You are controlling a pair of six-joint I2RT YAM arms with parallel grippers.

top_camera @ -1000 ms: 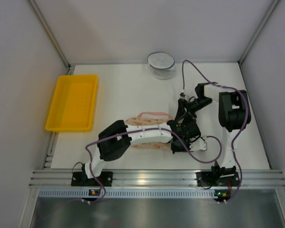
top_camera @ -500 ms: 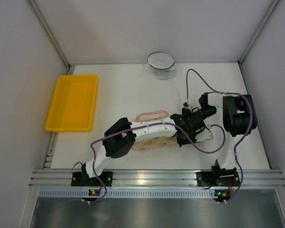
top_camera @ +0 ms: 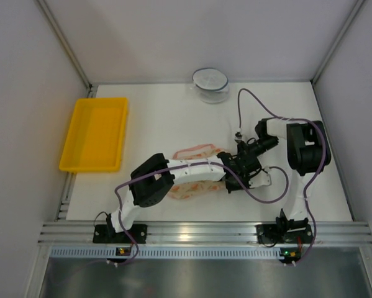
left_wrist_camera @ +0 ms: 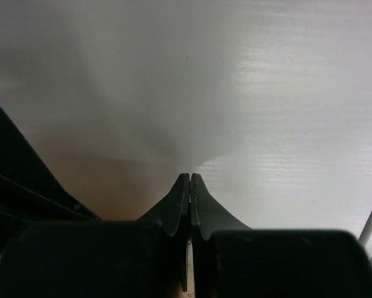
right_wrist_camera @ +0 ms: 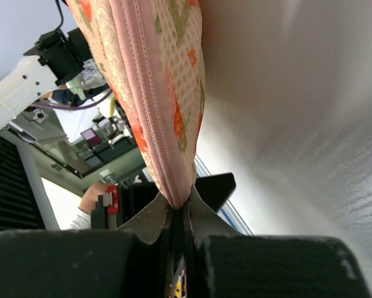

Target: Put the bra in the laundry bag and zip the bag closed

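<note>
Cream, orange-flowered mesh laundry bag (right_wrist_camera: 181, 68)

A white table top (top_camera: 167, 118) fills the middle of the top view, evenly lit, with only soft shadows; plain pale-grey walls close it in: a back wall (top_camera: 198, 37) across the top of the frame, a left wall (top_camera: 21, 136) and a right wall (top_camera: 362, 136) slanting down the sides; aluminium posts (top_camera: 64, 43) run up the two back corners; silver rails (top_camera: 198, 231) cross the lower part of the frame along the table's near edge; below them lies a brushed metal sheet (top_camera: 198, 276); in the lower left of the right wrist view a dim room (right_wrist_camera: 68, 155) shows beyond the table, blurred.
</note>
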